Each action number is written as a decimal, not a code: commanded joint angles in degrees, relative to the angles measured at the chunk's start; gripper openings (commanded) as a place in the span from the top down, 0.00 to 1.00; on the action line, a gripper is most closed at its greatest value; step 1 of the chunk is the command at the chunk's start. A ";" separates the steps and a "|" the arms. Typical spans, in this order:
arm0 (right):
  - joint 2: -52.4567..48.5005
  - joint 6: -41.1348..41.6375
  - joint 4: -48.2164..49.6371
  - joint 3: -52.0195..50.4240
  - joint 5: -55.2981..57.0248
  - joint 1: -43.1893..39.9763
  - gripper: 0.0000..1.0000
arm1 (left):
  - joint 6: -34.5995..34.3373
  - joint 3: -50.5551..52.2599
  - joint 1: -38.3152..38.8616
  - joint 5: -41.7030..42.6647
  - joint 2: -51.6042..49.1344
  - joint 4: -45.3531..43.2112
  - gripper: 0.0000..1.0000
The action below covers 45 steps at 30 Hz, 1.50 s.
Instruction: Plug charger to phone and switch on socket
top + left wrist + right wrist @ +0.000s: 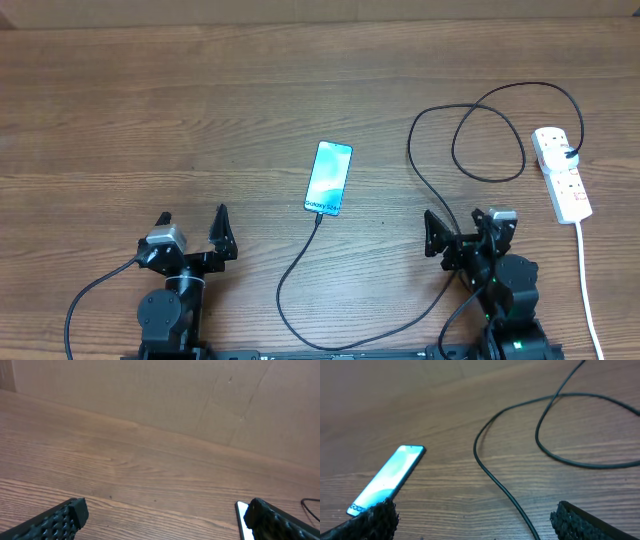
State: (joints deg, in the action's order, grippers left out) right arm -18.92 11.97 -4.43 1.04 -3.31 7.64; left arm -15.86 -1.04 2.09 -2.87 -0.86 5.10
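Switches on socket (562,174) unreadable; charger (279,298) tip at phone (329,178) indistinct.

You've got a brown wood-grain table (150,120), a phone (329,178) with a light blue-white screen and dark edges, a black cable (475,449), plus a white power strip (561,172) with tiny red switches, a black plug (570,153) and a white cord (587,285).

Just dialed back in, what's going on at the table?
Nothing is being handled. The left gripper and right gripper both hang open and empty near the front edge of the table. The phone lies mid-table with the tip of the charger at its lower edge; whether it's seated is unclear. The socket sits far right, black plug in.
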 commanded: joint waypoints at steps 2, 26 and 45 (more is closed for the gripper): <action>8.04 -0.04 -0.37 -0.59 0.81 0.13 0.00 | 1.07 0.35 -0.57 -0.50 0.66 -0.17 0.00; 18.75 -0.02 -0.17 -0.57 0.26 0.17 0.00 | 1.07 0.35 -0.57 -0.50 0.66 -0.20 0.01; 18.75 -0.02 -0.17 -0.57 0.26 0.17 0.00 | 1.07 0.35 -0.57 -0.50 0.66 -0.17 0.00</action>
State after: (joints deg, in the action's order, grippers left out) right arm -0.69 11.97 -4.75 1.04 -3.01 7.64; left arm -15.86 -1.04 2.09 -2.87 -0.86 5.10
